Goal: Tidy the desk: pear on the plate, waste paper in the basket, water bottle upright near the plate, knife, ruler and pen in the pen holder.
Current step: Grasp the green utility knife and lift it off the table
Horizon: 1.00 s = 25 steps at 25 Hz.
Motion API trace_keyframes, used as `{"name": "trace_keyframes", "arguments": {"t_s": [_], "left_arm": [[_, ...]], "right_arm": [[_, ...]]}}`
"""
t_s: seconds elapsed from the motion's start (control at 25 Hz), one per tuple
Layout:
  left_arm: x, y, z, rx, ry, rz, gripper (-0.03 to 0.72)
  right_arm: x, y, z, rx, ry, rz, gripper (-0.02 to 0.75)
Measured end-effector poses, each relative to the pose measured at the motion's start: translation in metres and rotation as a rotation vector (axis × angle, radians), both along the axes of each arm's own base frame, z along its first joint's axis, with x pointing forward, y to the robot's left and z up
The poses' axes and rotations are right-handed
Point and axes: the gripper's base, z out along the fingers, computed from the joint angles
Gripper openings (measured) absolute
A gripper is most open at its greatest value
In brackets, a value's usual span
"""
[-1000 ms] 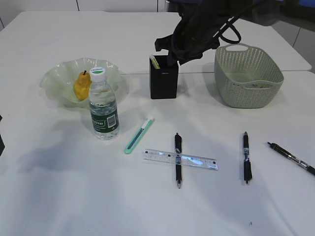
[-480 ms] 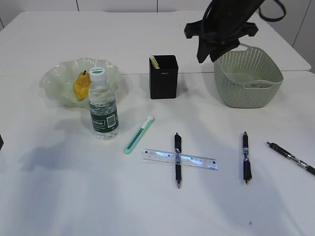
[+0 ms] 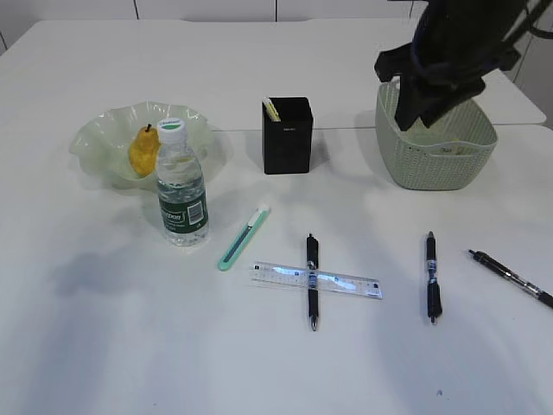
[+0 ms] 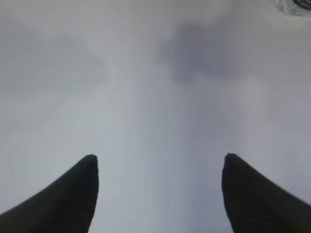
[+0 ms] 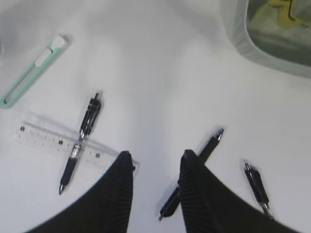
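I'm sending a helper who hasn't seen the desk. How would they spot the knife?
Start at the water bottle standing before the plate. Just to its right lies the knife, a slim mint-green cutter, alone, while the ruler and pens are clear or black.

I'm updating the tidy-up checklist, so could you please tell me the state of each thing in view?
pear: in the plate.
water bottle: upright, capped, beside the plate.
knife: flat on table.
ruler: flat, lying across a pen.
pen holder: upright.
basket: upright, yellow paper inside.
left gripper: open, empty.
right gripper: slightly open, empty.
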Motion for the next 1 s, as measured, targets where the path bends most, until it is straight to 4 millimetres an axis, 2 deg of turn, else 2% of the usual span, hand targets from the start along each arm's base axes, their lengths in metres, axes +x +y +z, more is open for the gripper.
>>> {"name": "trace_keyframes", "arguments": {"t_s": [0.16, 0.36, 1.0], "left_arm": [[-0.003, 0.0, 0.005, -0.001, -0.013, 0.0, 0.531], [-0.006, 0.0, 0.005, 0.0, 0.0, -0.002, 0.522], [-0.006, 0.0, 0.005, 0.0, 0.011, -0.002, 0.521]], "right_arm": [[-0.025, -0.006, 0.005, -0.015, 0.016, 0.036, 0.246], [-0.048, -0.011, 0.016, -0.02, 0.004, 0.055, 0.246], [-0.053, -0.008, 0.013, 0.032, 0.033, 0.016, 0.246]]}}
